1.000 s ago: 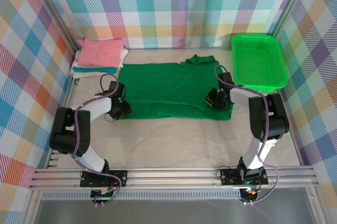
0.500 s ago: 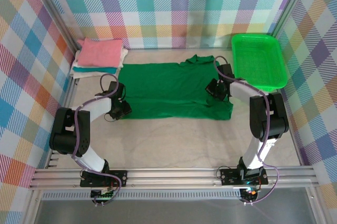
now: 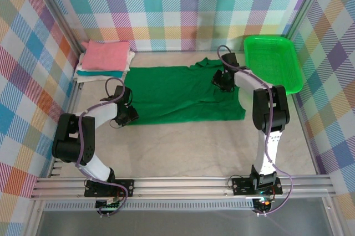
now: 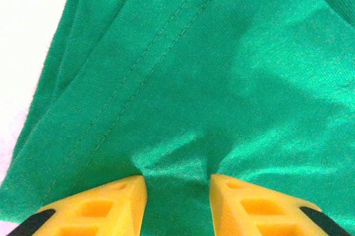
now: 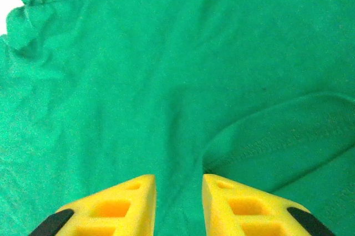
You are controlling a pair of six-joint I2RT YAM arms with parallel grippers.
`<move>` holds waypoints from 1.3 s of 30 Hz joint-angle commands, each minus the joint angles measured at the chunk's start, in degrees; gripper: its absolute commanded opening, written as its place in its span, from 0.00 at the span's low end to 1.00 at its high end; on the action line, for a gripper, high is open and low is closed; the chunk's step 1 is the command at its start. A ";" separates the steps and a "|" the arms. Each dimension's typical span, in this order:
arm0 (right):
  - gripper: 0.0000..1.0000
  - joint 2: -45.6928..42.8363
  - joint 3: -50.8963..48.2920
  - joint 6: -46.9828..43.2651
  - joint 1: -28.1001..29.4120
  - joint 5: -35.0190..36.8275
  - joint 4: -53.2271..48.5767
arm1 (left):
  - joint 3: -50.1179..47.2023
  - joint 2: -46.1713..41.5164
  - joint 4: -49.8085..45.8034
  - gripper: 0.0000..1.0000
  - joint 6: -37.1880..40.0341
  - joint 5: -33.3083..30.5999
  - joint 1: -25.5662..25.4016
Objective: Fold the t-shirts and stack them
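From above, the pale beige table (image 3: pixel 183 147) sits inside a booth of pastel plaid walls (image 3: pixel 166 9), with an aluminium rail (image 3: pixel 183 185) across the 6 o'clock edge where both arms are bolted. The dark green t-shirt (image 3: pixel 177 95) lies spread across the middle of the table, slightly toward 12 o'clock, with a rumpled sleeve at its far right corner. At 10 o'clock a folded stack rests against the wall: the pink shirt (image 3: pixel 105 54) on top, the white shirt (image 3: pixel 130 59) under it and the teal shirt (image 3: pixel 97 73) showing lower down. A bright green basket (image 3: pixel 273 64) stands at 2 o'clock, just beside the spread shirt. The left gripper (image 3: pixel 132 115) is at the shirt's near left corner, at 8 o'clock of the cloth; the right gripper (image 3: pixel 221 79) is over its far right part, at 2 o'clock. In the left wrist view, the yellow fingers (image 4: pixel 105 205) stand apart over a puckered fold of the green cloth, a stitched hem running toward 1 o'clock and bare table at 10 o'clock. In the right wrist view, the right gripper's jaws stand apart over flat green cloth, gripping nothing, with a hemmed edge curving at 4 o'clock.
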 commanded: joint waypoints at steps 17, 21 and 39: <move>0.40 -16.87 -21.71 1.02 -2.70 -5.33 3.40 | -0.15 2.56 -0.85 0.38 1.50 -1.98 1.15; 0.39 -16.85 -21.96 -1.25 -3.94 -2.94 1.53 | 0.00 2.45 -0.84 0.38 1.59 -2.31 1.57; 0.33 -25.12 -42.46 -0.41 -10.96 -2.83 2.97 | -3.25 1.91 -1.21 0.40 0.73 2.07 4.09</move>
